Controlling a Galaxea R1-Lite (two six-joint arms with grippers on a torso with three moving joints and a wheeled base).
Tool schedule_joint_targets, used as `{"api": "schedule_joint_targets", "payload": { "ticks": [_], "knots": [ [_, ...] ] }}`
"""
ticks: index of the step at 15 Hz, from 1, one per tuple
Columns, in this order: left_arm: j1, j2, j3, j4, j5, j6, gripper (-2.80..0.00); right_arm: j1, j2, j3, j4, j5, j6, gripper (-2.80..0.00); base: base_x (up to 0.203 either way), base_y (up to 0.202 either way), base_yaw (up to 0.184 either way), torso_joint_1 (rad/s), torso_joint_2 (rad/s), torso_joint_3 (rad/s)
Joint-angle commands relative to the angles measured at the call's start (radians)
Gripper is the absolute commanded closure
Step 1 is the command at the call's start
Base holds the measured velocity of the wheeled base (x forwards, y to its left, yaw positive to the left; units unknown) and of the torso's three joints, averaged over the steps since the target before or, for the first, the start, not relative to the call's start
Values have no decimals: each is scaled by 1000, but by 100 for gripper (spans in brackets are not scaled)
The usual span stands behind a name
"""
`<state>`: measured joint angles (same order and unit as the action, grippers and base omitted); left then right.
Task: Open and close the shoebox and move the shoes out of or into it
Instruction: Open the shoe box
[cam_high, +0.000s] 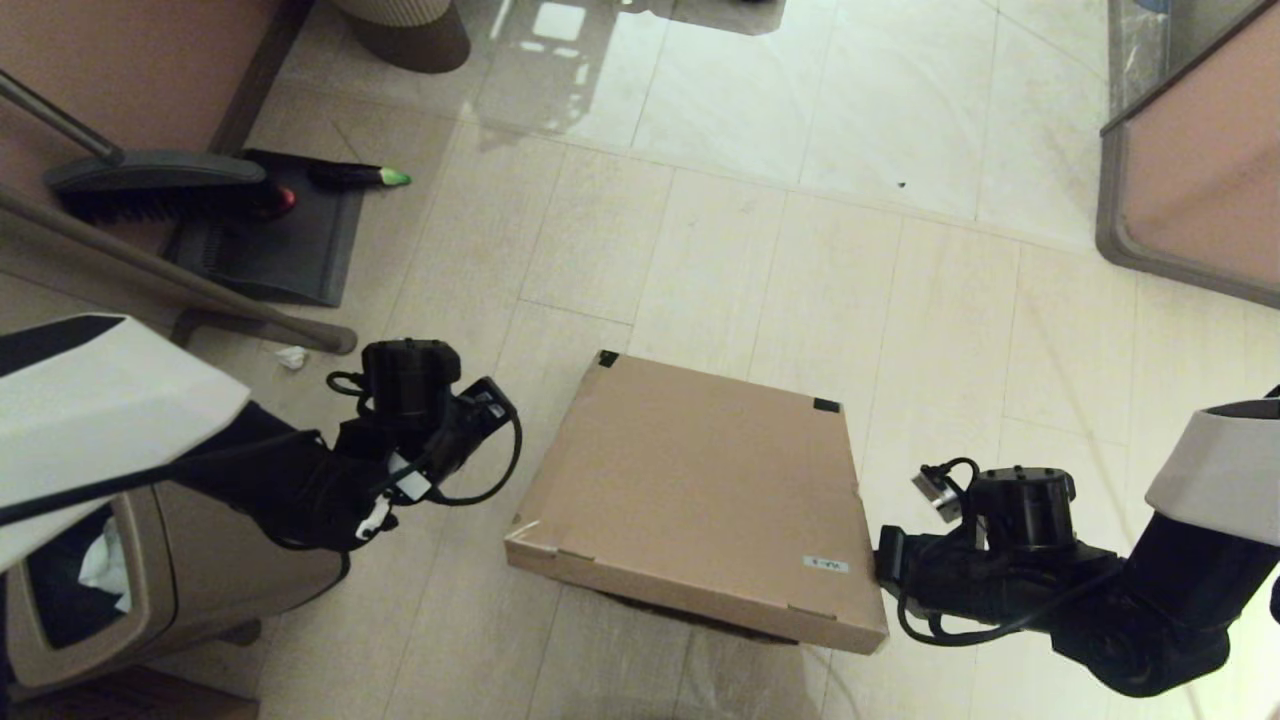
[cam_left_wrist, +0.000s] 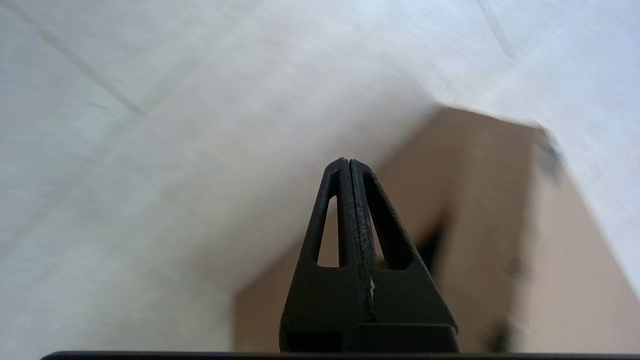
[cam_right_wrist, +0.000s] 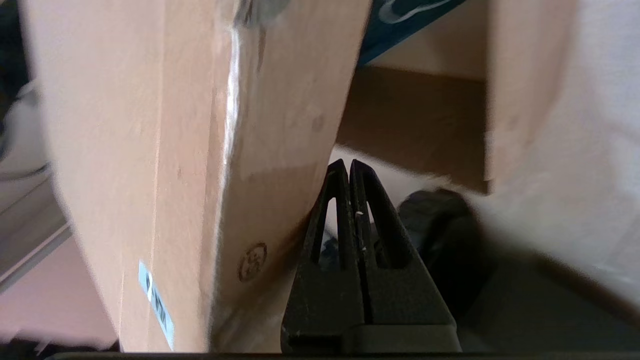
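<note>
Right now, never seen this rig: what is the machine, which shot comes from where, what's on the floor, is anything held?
It is a wheeled robot with two arms, each ending in a two-finger gripper. The wide picture comes from a camera on its head, looking down at a tiled floor. The other two come from cameras on the wrists, looking along the fingers.

On the floor sits the shoebox, brown cardboard, its lid tilted partly up. Through that gap the right wrist view shows a teal-blue slipper inside.

The left gripper hangs beside the box's left side, shut and holding nothing. The right gripper is shut too, its tip by the lid's near right corner; whether it props the lid I cannot tell.

Also there: a brown trash bin, and a broom with a dustpan.
</note>
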<state>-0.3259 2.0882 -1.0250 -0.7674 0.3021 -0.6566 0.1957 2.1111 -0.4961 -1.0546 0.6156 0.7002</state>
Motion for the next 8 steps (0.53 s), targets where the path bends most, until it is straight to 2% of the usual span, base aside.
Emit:
{"api": "schedule_joint_targets", "payload": {
  "ticks": [1,5,8],
  "knots": [
    [43,14,-1,17,6,-5,0,-2,-32,2,5,41,5,0,0,0,0,0,0,0],
    [54,29,11,72,18,-5,0,-2,-88,1,15,113,56,0,0,0,0,0,0,0],
    [40,41,19,160,22,-17,0,-4,-133,-2,15,128,117,0,0,0,0,0,0,0]
  ]
}}
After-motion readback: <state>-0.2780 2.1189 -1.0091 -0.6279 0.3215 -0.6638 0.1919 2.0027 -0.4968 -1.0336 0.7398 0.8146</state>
